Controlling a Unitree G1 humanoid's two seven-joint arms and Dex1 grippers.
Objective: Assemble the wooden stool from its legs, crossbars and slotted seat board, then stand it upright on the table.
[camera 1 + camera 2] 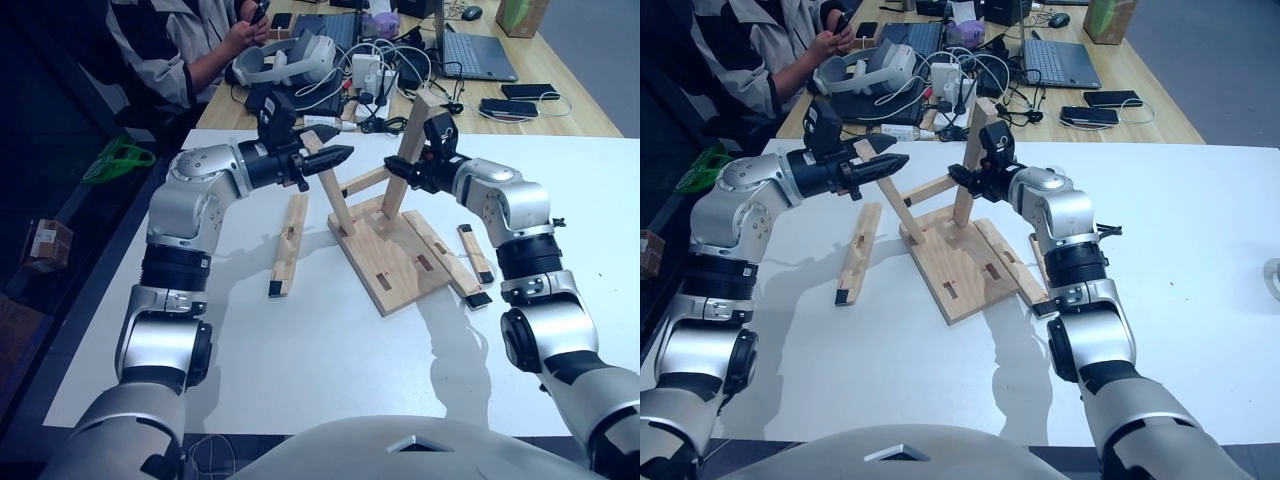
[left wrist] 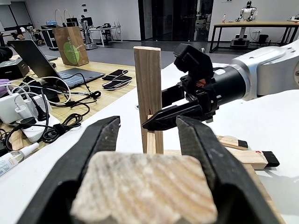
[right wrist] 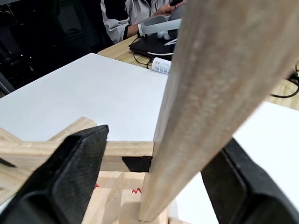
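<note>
The slotted seat board [image 1: 398,268] lies flat on the white table [image 1: 300,370]. Two legs stand tilted in its slots, joined by a crossbar [image 1: 366,180]. My left gripper [image 1: 335,158] is shut on the top of the left leg [image 1: 333,200]; its wood end [image 2: 145,186] sits between the fingers [image 2: 88,154]. Around the middle of the right leg [image 1: 408,150] my right gripper [image 1: 400,172] is partly open; this leg [image 3: 219,93] runs between the dark fingers [image 3: 70,177]. A loose leg [image 1: 290,245] lies to the left of the board. Another leg [image 1: 447,258] and a short bar [image 1: 476,252] lie on its right.
Behind the table is a wooden desk with laptops [image 1: 478,52], cables [image 1: 385,70], phones [image 1: 530,92] and a white headset [image 1: 285,58]. A person sits at the back left. The white table has free room in front and to the far right.
</note>
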